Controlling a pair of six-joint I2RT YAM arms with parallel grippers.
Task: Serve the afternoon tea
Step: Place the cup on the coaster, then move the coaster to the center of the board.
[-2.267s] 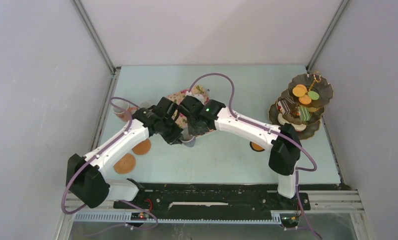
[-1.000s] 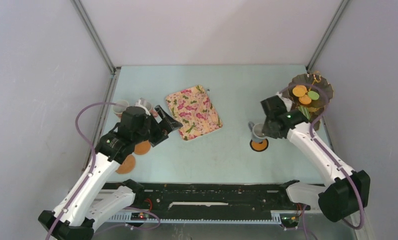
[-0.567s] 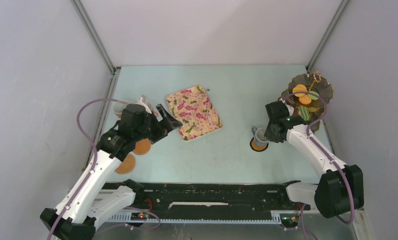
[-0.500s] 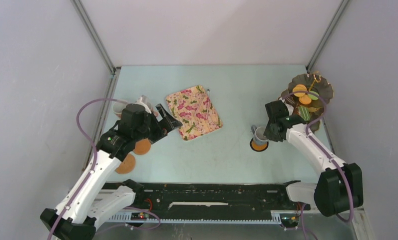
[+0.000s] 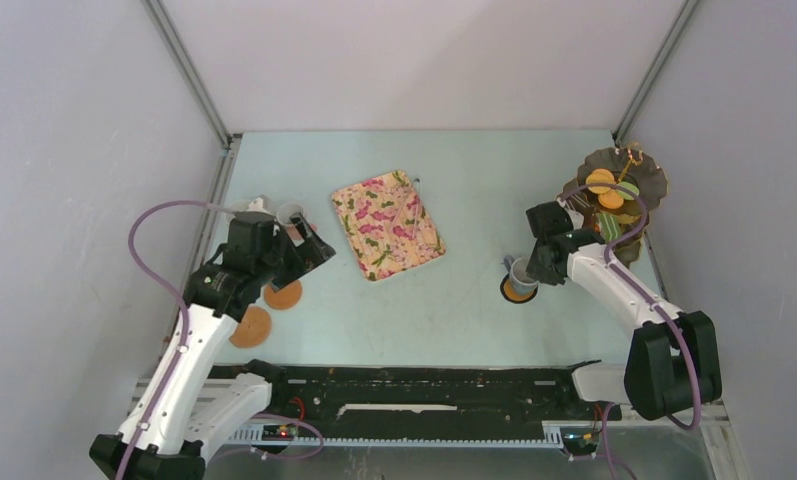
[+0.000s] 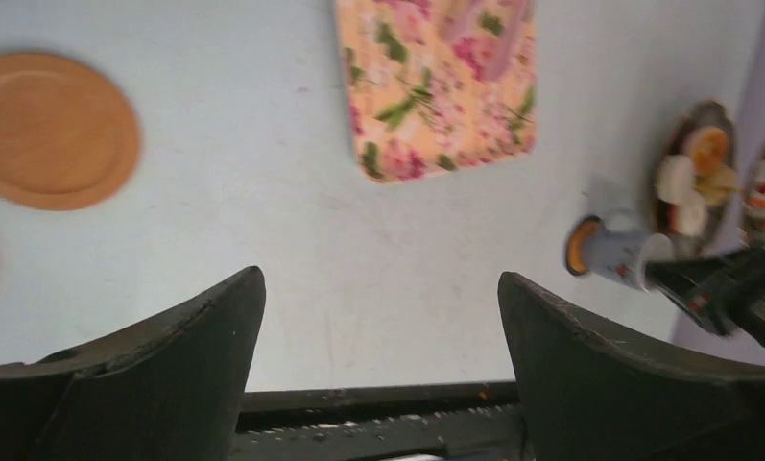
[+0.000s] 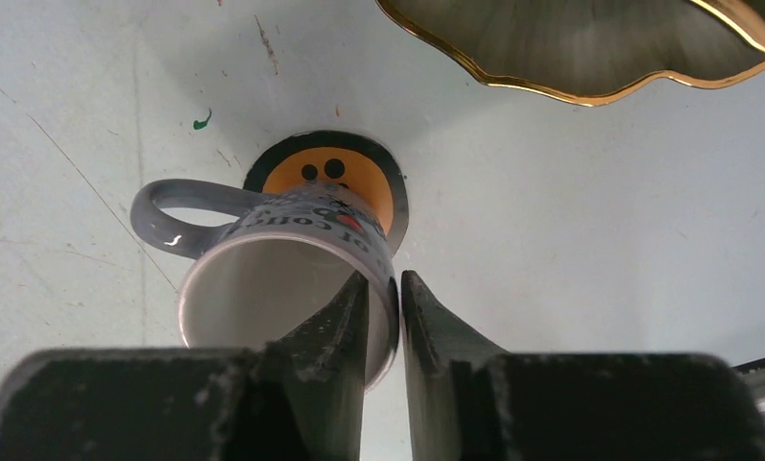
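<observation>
The grey mug point(image 5: 521, 270) stands on a dark-rimmed orange coaster point(image 5: 515, 291), its handle pointing left in the right wrist view. My right gripper point(image 7: 385, 288) straddles the mug's point(image 7: 263, 230) rim, one finger inside and one outside. The jaws are slightly parted, with a thin gap at the outer finger. The three-tier stand point(image 5: 614, 200) with sweets is just right of it. My left gripper point(image 5: 309, 245) hangs wide open and empty next to two mugs point(image 5: 244, 210) at the left edge, above two wooden coasters point(image 5: 284, 294).
The floral tray point(image 5: 387, 224) lies in the middle of the table, between the arms. The stand's gold-edged bottom tier point(image 7: 589, 48) overhangs close behind the grey mug. The left wall rail runs just beside the left mugs.
My right arm has set the grey mug down onto its coaster and its jaws have loosened. My left arm has drawn back to the left, toward the two mugs.
</observation>
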